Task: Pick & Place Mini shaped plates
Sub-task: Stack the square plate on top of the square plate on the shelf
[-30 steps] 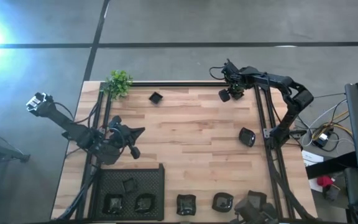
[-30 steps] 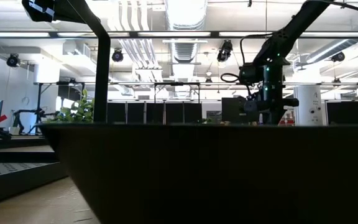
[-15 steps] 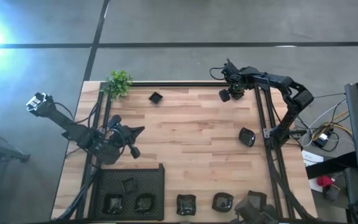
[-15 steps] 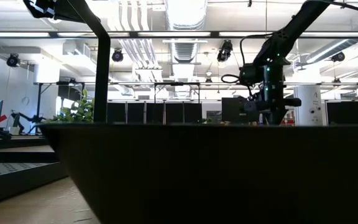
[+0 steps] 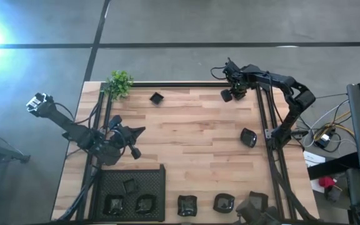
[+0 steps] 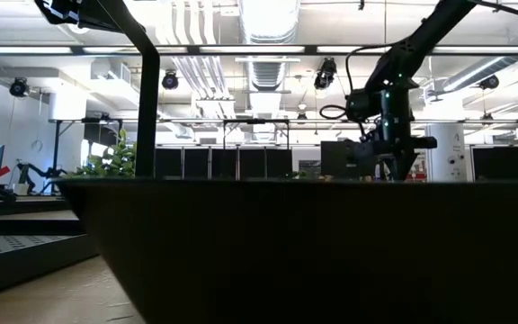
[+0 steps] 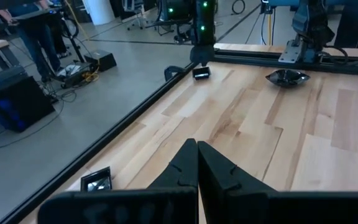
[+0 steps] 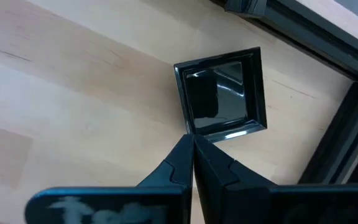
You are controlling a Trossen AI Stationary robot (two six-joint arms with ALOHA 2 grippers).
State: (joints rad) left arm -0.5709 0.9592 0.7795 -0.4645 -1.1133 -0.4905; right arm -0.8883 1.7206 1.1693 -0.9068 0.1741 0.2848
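My right gripper (image 5: 233, 94) is at the table's far right corner, shut and empty just above a small glossy black square plate (image 8: 222, 93), which also shows in the high view (image 5: 226, 95) and under the gripper in the left wrist view (image 7: 201, 73). My left gripper (image 5: 132, 134) waits shut over the table's left side, touching nothing. Another small square plate (image 5: 157, 97) lies flat near the far edge. A rounded plate (image 5: 248, 137) lies by the right rail. Two more plates (image 5: 187, 204) (image 5: 224, 202) lie near the near edge. My right gripper holds nothing; its shut fingertips are over the table beside the square plate's near corner (image 8: 189, 129). It comes from above, slanting down. The plate sits roughly level just ahead of the fingertips, resting on the wood.
A black mesh tray (image 5: 158, 172) at the near left holds three plates. A green plant (image 5: 119, 83) stands at the far left corner. Black rails run along the far edge (image 5: 186, 84) and right side (image 5: 261, 119). A dark heap (image 5: 255, 206) sits at the near right.
My right gripper has shifted slightly toward the table's right edge.
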